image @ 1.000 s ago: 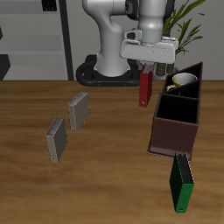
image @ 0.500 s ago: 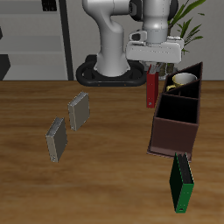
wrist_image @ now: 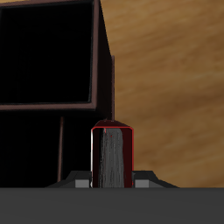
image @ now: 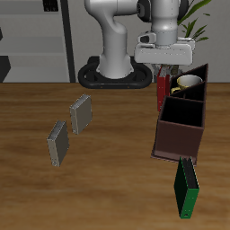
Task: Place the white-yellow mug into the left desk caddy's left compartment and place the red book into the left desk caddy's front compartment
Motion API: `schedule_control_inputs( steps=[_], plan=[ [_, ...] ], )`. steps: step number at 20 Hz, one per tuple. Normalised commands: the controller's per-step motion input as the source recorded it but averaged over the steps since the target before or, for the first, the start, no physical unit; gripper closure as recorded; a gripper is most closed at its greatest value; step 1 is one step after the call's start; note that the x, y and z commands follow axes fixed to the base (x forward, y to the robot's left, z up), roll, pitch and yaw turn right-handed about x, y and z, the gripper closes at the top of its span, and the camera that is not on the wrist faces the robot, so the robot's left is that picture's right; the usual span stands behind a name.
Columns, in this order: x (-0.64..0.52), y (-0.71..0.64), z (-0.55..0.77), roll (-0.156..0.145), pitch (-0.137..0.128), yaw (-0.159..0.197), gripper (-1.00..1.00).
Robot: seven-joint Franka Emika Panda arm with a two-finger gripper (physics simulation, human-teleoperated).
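- The long dark-brown open-topped left desk caddy (image: 184, 119) stands on the wooden table (image: 108, 180), its taller wall on the side away from the grey books.
- Its far end section, the left compartment (image: 189, 85), holds the small white-yellow mug (image: 186, 84), pale inside; the sections nearer the table's front edge look dark, and nothing can be made out in them.
- The two-finger gripper (image: 163, 70) holds the thin dark-red hardcover red book (image: 163, 90) upright by its top, jaws closed on it; the book hangs just beside the caddy's outer wall, level with the mug, and clear of the table.
- The exterior view alone shows two grey books (image: 70, 128) lying well apart from the caddy, and a green book (image: 186, 187) near the table's front edge, just past the caddy's near end.
- The wrist view alone shows the book's grey page edge (wrist_image: 112, 156) framed by red covers, with a black caddy section close behind it and bare wood alongside.
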Motion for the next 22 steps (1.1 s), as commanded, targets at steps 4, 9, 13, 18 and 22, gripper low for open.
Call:
schedule_control_inputs(
  steps=[4, 9, 13, 18, 22],
  plan=[
    [0.09, 0.21, -0.02, 0.032, 0.002, 0.032, 1.0],
    [0.05, 0.12, -0.01, 0.025, 0.011, 0.001, 1.0],
    [0.07, 0.13, 0.05, 0.01, -0.004, -0.006, 1.0],
    [0.07, 0.12, 0.01, 0.021, 0.004, 0.002, 1.0],
    [0.12, 0.03, -0.05, -0.007, 0.024, -0.029, 1.0]
  ],
)
